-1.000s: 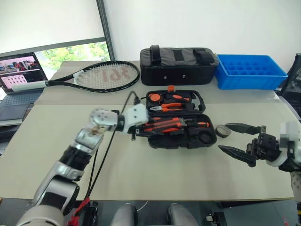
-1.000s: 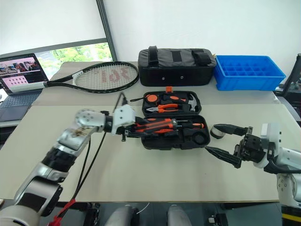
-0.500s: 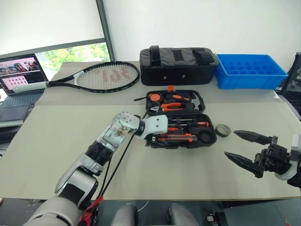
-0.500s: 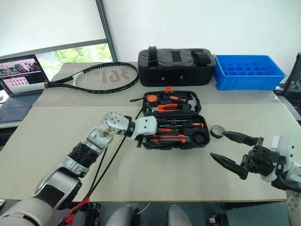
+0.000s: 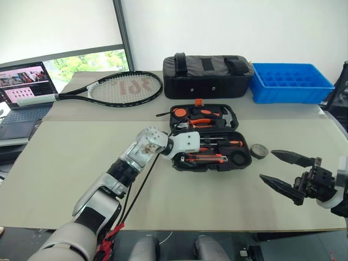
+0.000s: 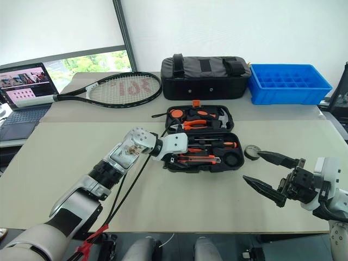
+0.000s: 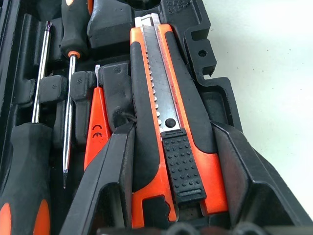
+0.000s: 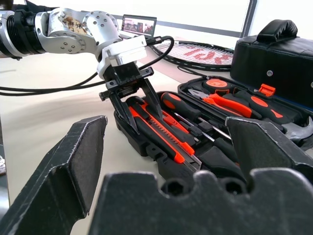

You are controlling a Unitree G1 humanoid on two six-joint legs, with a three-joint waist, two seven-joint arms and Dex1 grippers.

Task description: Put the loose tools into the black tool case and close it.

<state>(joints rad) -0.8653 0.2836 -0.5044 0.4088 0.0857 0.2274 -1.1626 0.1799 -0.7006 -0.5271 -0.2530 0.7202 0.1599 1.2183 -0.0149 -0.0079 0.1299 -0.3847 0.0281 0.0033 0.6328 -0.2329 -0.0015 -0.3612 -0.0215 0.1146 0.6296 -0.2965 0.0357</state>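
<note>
Left gripper [image 7: 171, 161] jaws grip orange-and-black utility knife [image 7: 171, 122] seated in open black moulded-plastic tool case [image 5: 239, 163] mid-bench; small black tape roll [image 5: 258, 150] still loose beside it, right gripper [image 5: 278, 171] jaws open, lid unclosed.

The white housing of the left pincer [image 5: 181, 154] hides its fingers and the left end of the black tool case [image 5: 243, 161] in the head views. In the left wrist view, the near end of the orange-and-black utility knife [image 7: 168, 122] is cut off by the picture's edge, and so are the handles of the 2 screwdrivers [image 7: 27, 147]. The laptop [image 5: 22, 89] is cut off at the counter's left side. The markings on the small black tape roll [image 5: 258, 151] are too small to read.
</note>
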